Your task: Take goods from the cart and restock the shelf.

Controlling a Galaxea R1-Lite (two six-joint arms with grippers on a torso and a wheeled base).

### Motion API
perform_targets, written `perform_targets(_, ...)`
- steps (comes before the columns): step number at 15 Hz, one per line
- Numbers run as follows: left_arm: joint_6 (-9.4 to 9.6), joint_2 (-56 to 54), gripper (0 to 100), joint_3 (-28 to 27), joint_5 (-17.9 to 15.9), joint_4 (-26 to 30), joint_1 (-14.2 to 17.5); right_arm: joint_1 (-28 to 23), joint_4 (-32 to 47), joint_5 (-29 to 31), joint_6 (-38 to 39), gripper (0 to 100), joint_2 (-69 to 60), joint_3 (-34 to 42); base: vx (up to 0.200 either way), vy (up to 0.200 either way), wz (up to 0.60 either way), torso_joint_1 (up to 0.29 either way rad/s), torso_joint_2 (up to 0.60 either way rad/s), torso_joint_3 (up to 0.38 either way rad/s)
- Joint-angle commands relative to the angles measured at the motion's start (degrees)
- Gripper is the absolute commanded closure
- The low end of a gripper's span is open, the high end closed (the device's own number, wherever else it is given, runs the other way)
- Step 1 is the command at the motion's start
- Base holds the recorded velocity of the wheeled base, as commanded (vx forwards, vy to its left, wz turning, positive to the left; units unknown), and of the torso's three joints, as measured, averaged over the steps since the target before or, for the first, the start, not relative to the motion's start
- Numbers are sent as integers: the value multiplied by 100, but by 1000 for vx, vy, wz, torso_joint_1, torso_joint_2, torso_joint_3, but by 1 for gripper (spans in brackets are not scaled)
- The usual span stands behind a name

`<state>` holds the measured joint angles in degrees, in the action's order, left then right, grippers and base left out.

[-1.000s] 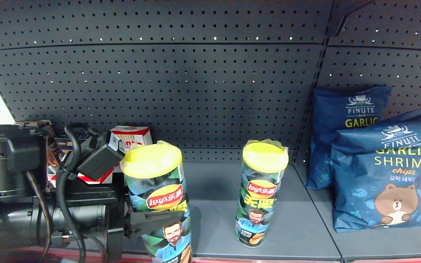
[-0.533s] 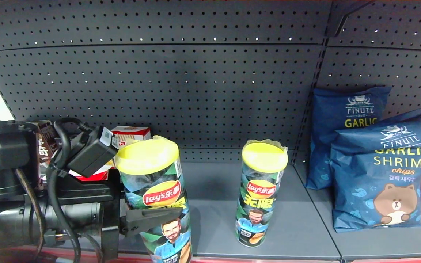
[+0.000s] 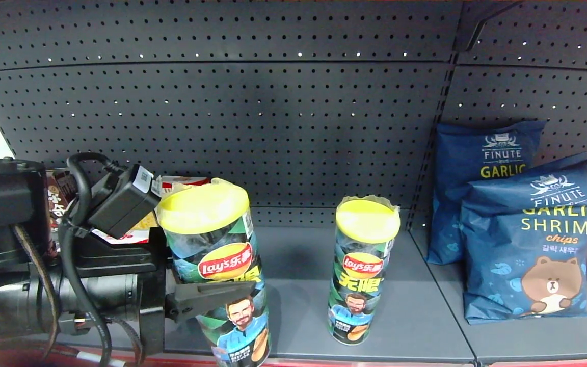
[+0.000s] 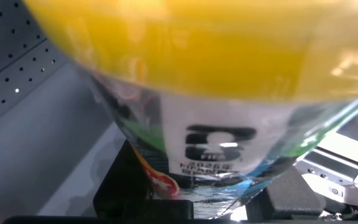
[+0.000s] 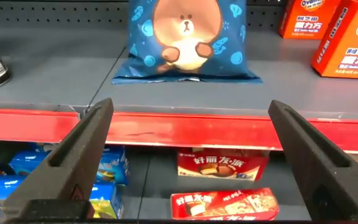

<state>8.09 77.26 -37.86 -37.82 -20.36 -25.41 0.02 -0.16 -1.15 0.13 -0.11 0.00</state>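
- Left gripper clenched on can, upright over shelf front edge.
- Second can already shelved, at its 3 o'clock.
- Right gripper spread, empty.
- Remaining: set down, release.

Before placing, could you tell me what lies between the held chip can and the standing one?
Only bare shelf lies between the held can and the standing can, as the head view shows.

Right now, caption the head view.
Left arm's jaws clamp a chip can at the shelf front, near a second can.
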Motion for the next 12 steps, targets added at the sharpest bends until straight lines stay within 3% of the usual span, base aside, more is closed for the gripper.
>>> perform_targets(1,-1,17,100,-28,-7,-3,0,6,-2,0,-5,0,11,0,0,0,0,0,0,0)
perform_targets(3,-10,8,100,-28,29,-3,27,6,-2,0,-5,0,11,0,0,0,0,0,0,0)
perform_targets(6,8,17,100,-90,20,-12,317,6,-2,0,-5,0,11,0,0,0,0,0,0,0)
perform_targets(9,-1,245,100,-494,2,-241,598,6,-2,0,-5,0,11,0,0,0,0,0,0,0)
perform_targets(12,43,773,100,-986,11,-320,616,6,-2,0,-5,0,11,0,0,0,0,0,0,0)
